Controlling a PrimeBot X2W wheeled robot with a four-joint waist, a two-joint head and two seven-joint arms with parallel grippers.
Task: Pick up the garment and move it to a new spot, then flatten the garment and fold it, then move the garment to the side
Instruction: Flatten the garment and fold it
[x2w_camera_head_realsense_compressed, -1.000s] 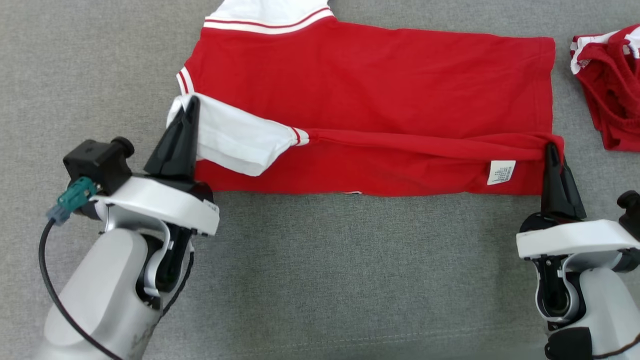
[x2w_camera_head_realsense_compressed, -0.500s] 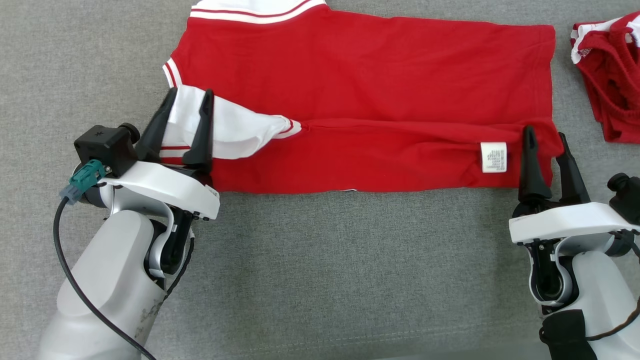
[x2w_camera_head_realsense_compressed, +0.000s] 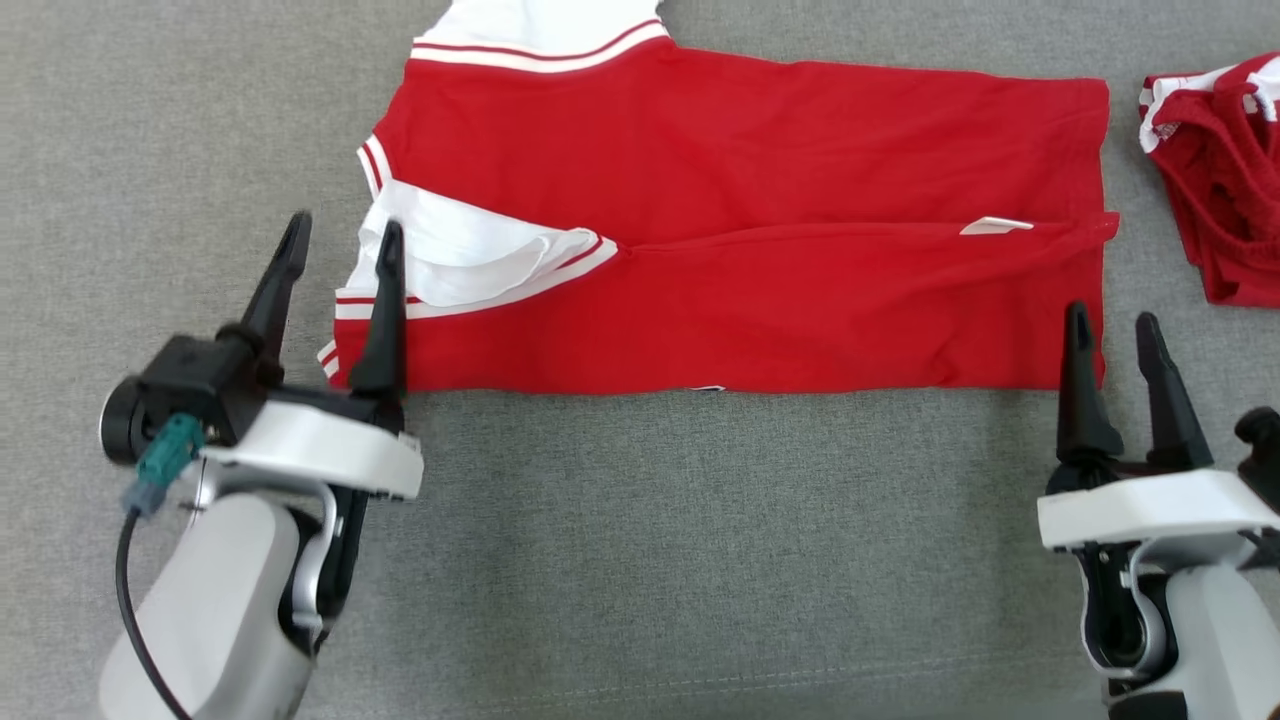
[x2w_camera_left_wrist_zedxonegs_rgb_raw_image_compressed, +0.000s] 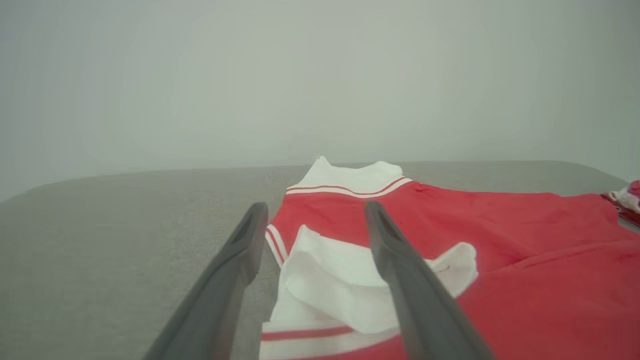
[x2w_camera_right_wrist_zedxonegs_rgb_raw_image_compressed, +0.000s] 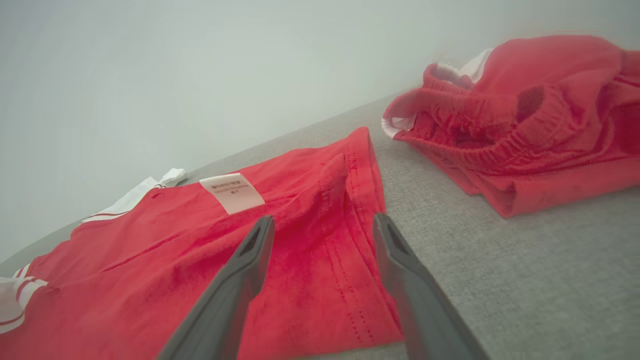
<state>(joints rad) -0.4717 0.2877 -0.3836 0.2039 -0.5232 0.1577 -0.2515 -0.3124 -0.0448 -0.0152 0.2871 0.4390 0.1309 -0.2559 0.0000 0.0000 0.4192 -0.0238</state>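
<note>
**Supervisor:** Item one, the garment?

**Operator:** Garment (x2w_camera_head_realsense_compressed: 750, 170) (x2w_camera_left_wrist_zedxonegs_rgb_raw_image_compressed: 500, 240) (x2w_camera_right_wrist_zedxonegs_rgb_raw_image_compressed: 150, 260): red, with a white collar (x2w_camera_head_realsense_compressed: 540, 30) and a white sleeve (x2w_camera_head_realsense_compressed: 470, 255). I see it lying flat on the grey desk (x2w_camera_head_realsense_compressed: 650, 550), collar end toward the desk's left and hem end toward its right. Its near side is folded over onto the body, and the fold's edge runs along the middle. The sleeve lies on top at the left end. A white label (x2w_camera_head_realsense_compressed: 995, 226) (x2w_camera_right_wrist_zedxonegs_rgb_raw_image_compressed: 231, 192) sits near the right end.

**Supervisor:** Item two, the left gripper?

**Operator:** Left gripper (x2w_camera_head_realsense_compressed: 345, 223) (x2w_camera_left_wrist_zedxonegs_rgb_raw_image_compressed: 316, 204): fingers spread wide, holding nothing. They straddle the garment's left edge by its near corner, one finger over the striped cuff and the other over bare desk. I cannot tell whether either touches the cloth.

**Supervisor:** Item three, the right?

**Operator:** Right gripper (x2w_camera_head_realsense_compressed: 1110, 313) (x2w_camera_right_wrist_zedxonegs_rgb_raw_image_compressed: 324, 217): fingers wide apart as well, nothing between them but the hem below. One finger stands over the garment's near right corner, the other over bare desk just beyond it.

**Supervisor:** Anything else on the desk?

**Operator:** Shorts (x2w_camera_head_realsense_compressed: 1225, 170) (x2w_camera_right_wrist_zedxonegs_rgb_raw_image_compressed: 525, 125): red with white trim, in a crumpled heap toward the desk's right edge. They lie apart from the garment's hem, with a strip of bare desk between.
</note>
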